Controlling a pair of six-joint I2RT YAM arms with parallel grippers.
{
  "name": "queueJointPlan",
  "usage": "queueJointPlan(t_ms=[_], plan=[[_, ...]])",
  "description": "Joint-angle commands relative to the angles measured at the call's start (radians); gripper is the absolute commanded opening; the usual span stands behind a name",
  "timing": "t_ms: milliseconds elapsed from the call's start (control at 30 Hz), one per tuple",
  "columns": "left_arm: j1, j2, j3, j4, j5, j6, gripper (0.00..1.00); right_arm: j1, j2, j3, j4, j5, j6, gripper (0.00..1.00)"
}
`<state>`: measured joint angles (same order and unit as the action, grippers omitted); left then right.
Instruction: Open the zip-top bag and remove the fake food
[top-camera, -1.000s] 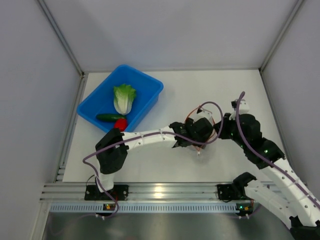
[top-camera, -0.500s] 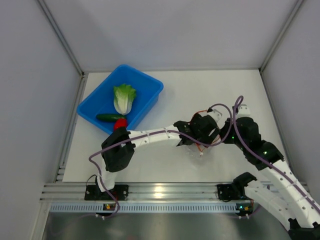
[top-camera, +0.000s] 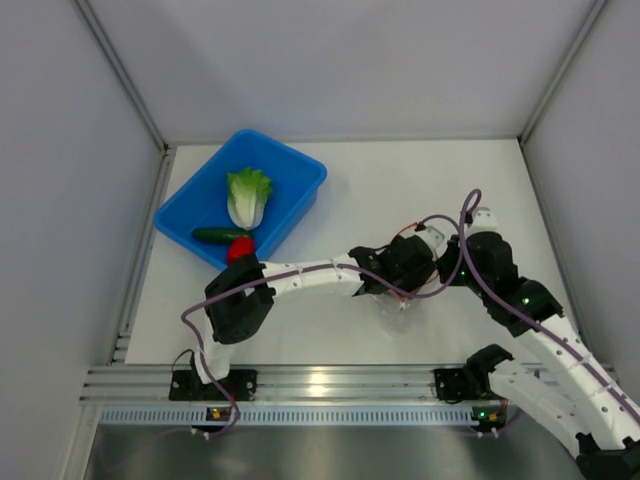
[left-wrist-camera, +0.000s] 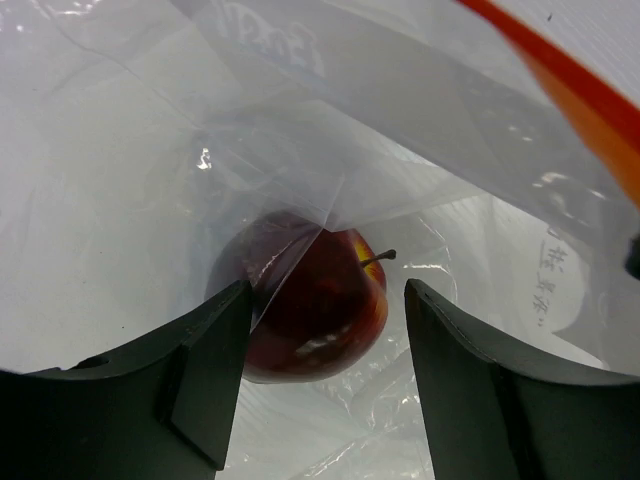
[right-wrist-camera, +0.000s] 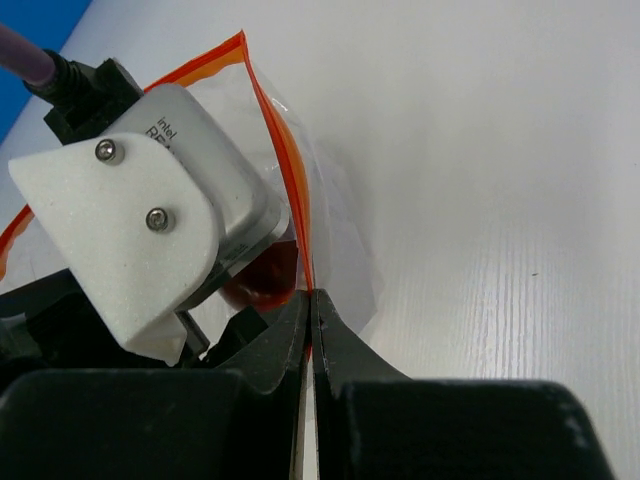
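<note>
The clear zip-top bag (top-camera: 400, 308) lies at the table's middle, its orange zipper strip (right-wrist-camera: 285, 160) showing in the right wrist view. My left gripper (left-wrist-camera: 325, 330) is open inside the bag's mouth, its fingers on either side of a dark red apple (left-wrist-camera: 320, 310) without touching it. My right gripper (right-wrist-camera: 309, 305) is shut on the bag's zipper edge and holds the mouth up. The apple also shows in the right wrist view (right-wrist-camera: 268, 280). A lettuce head (top-camera: 248, 196), a cucumber (top-camera: 220, 235) and a red pepper (top-camera: 240, 248) lie in the blue bin (top-camera: 295, 170).
The blue bin stands at the back left. White walls close the table at the back and both sides. The left arm's wrist camera housing (right-wrist-camera: 150, 210) fills the left of the right wrist view.
Both grippers and the bag have shifted only slightly. The left gripper has gone deeper into the bag's mouth.
</note>
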<state>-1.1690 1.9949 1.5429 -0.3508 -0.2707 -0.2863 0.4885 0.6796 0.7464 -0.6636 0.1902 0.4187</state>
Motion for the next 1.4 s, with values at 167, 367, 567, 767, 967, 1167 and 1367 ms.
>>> queueJointPlan(t_ms=[167,367,567,767,967,1167,1367], plan=[[-0.032,-0.073,-0.052,0.042,0.085,-0.034,0.67,-0.004,0.040,0.065,0.122,-0.051,-0.012,0.00],[-0.035,-0.071,-0.052,0.041,0.152,-0.051,0.68,-0.007,0.038,0.074,0.116,-0.049,-0.018,0.00],[-0.038,-0.061,-0.049,0.020,0.220,-0.021,0.85,-0.014,0.038,0.079,0.108,-0.054,-0.026,0.00],[-0.038,-0.048,-0.043,-0.002,0.260,0.006,0.87,-0.016,0.031,0.076,0.113,-0.058,-0.024,0.00],[-0.041,-0.004,-0.030,-0.031,0.330,0.019,0.89,-0.018,0.040,0.071,0.119,-0.066,-0.023,0.00],[-0.043,0.025,-0.033,-0.040,0.329,0.029,0.94,-0.019,0.041,0.068,0.122,-0.074,-0.024,0.00],[-0.043,0.054,-0.024,-0.039,0.289,0.024,0.91,-0.021,0.035,0.065,0.124,-0.083,-0.024,0.00]])
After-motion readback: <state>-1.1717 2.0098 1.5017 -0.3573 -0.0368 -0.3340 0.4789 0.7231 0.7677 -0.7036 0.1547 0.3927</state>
